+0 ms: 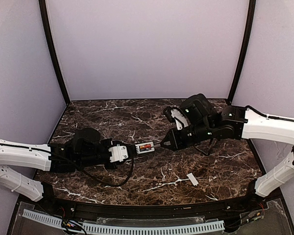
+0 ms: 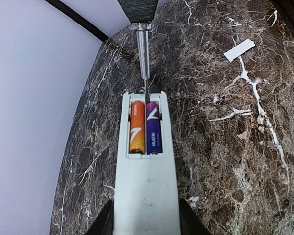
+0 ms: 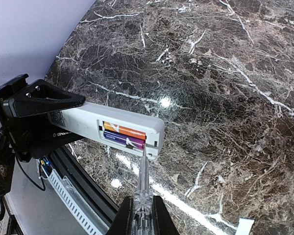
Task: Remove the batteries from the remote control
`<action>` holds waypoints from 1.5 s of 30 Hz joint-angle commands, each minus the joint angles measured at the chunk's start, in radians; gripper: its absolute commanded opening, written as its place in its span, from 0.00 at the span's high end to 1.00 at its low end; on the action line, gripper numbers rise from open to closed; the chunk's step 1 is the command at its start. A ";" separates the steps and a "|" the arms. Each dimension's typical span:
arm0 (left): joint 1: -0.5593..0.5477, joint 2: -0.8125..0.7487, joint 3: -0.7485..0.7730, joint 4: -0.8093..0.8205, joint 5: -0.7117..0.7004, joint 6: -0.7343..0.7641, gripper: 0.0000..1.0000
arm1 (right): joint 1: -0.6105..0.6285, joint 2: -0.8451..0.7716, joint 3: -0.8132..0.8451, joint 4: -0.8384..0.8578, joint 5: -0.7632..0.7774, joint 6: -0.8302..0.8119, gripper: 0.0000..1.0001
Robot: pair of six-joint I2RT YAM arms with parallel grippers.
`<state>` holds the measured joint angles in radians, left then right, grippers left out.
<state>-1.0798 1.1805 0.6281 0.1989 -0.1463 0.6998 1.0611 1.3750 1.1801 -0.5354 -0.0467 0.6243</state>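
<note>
My left gripper (image 1: 130, 151) is shut on the white remote control (image 1: 145, 147) and holds it above the table, recess side up. In the left wrist view the remote (image 2: 146, 191) sits between my fingers, and its open recess holds two batteries side by side, one orange (image 2: 137, 128) and one purple (image 2: 153, 128). My right gripper (image 1: 170, 142) is shut on a thin clear-handled tool (image 3: 143, 181). The tool's metal tip touches the end of the purple battery (image 3: 122, 140) at the remote's far end. The orange battery (image 3: 125, 129) lies beside it.
The small flat white cover piece (image 1: 192, 179) lies on the dark marble table at front right; it also shows in the left wrist view (image 2: 239, 50). Purple walls with black posts enclose the back and sides. A black rail runs along the near edge.
</note>
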 commanded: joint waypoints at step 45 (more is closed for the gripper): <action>-0.002 -0.095 -0.056 0.190 0.143 0.035 1.00 | -0.103 -0.117 -0.281 0.494 -0.575 0.062 1.00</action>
<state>-1.0756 1.1213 0.5663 0.2008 -0.0597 0.7410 0.9344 1.2724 0.9138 -0.2443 -0.4076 0.6643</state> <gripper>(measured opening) 0.355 0.098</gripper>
